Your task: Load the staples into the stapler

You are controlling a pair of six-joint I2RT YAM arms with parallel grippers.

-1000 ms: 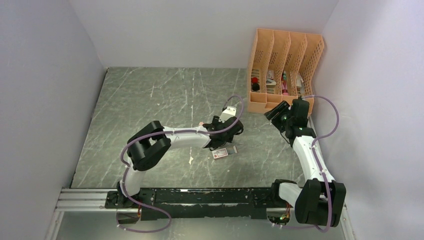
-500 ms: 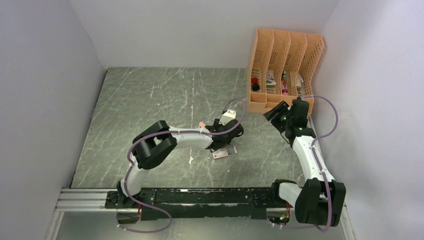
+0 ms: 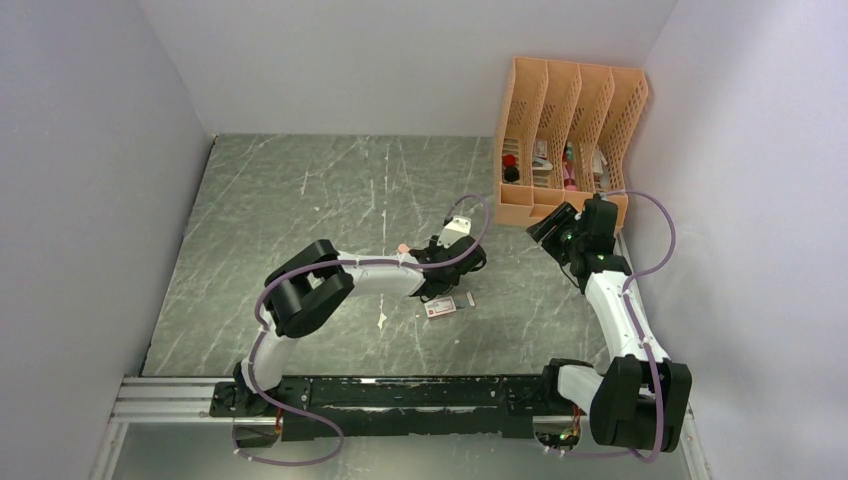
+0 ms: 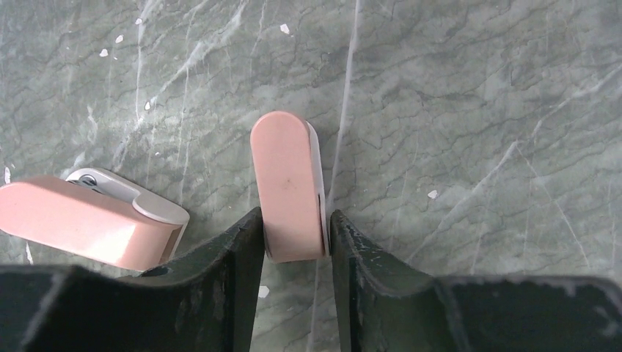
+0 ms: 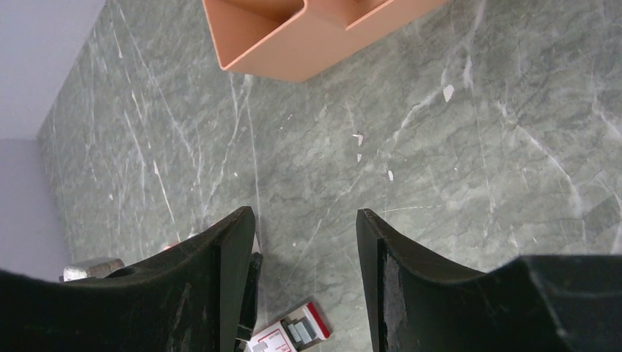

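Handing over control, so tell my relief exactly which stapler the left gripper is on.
On the grey marble table, look between the fingers of the left gripper. The pink stapler there points straight away from the wrist camera; its twin lies slantwise beside it, outside the fingers.

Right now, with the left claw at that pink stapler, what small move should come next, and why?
Probably a slight lift of the pink stapler off the table. The left claw has a finger against each long side of it, so the grip looks set. A second stapler lies close beside it, untouched, so lift straight up. The staple box sits nearby.
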